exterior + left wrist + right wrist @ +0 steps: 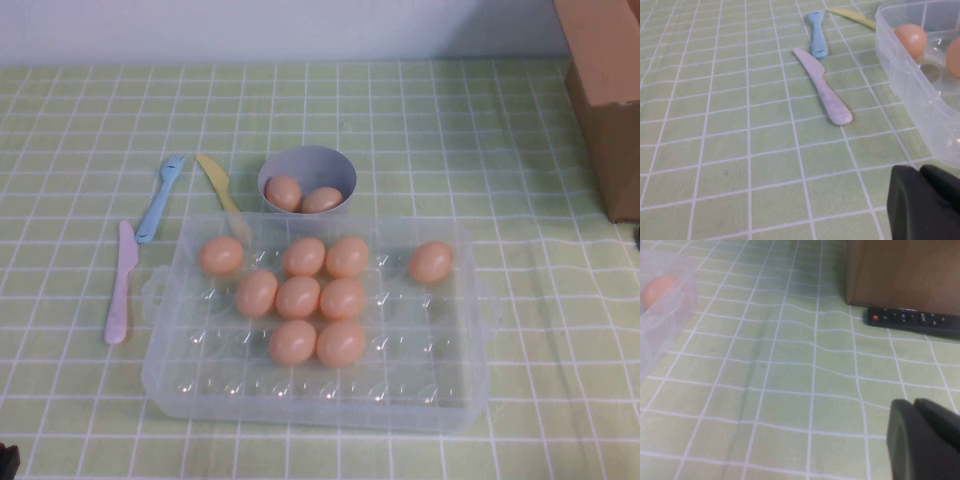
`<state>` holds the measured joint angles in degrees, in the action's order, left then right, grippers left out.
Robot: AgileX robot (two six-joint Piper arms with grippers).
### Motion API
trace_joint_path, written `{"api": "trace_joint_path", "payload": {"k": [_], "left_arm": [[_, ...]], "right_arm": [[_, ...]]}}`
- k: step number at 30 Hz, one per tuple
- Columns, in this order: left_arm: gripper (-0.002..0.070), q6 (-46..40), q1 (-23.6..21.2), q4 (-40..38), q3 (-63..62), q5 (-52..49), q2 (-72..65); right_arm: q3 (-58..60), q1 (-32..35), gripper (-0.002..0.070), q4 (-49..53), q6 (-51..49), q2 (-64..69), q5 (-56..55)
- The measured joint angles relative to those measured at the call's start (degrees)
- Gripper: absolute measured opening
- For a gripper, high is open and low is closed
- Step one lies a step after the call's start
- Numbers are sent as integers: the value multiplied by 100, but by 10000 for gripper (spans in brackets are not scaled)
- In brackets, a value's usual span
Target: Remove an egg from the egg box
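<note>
The clear plastic egg box (455, 395) sits mid-table and holds several peach-orange eggs; one egg (430, 262) lies apart at its far right. The box's side also shows in the left wrist view (920, 100) with an egg (911, 41), and in the right wrist view (675, 310) with an egg (657, 290). My left gripper (919, 171) is shut and empty, low over the cloth near the box's left front corner. My right gripper (914, 402) is shut and empty, over the cloth to the right of the box.
A grey-lilac bowl (308, 162) with two eggs stands behind the box. A pink knife (120, 285), a blue fork (160, 200) and a yellow knife (218, 185) lie to the left. A cardboard box (605, 90) stands far right, with a black remote (912, 320) beside it.
</note>
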<state>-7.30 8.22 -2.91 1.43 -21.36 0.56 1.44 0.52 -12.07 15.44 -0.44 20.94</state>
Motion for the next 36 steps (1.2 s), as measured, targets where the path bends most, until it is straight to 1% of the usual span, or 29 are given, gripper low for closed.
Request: {"api": "trace_joint_path", "payload": {"k": [36], "left_arm": [[-1, 0, 0, -19, 0, 69, 0]], "right_arm": [[0, 0, -18, -189, 0, 0, 0]]}}
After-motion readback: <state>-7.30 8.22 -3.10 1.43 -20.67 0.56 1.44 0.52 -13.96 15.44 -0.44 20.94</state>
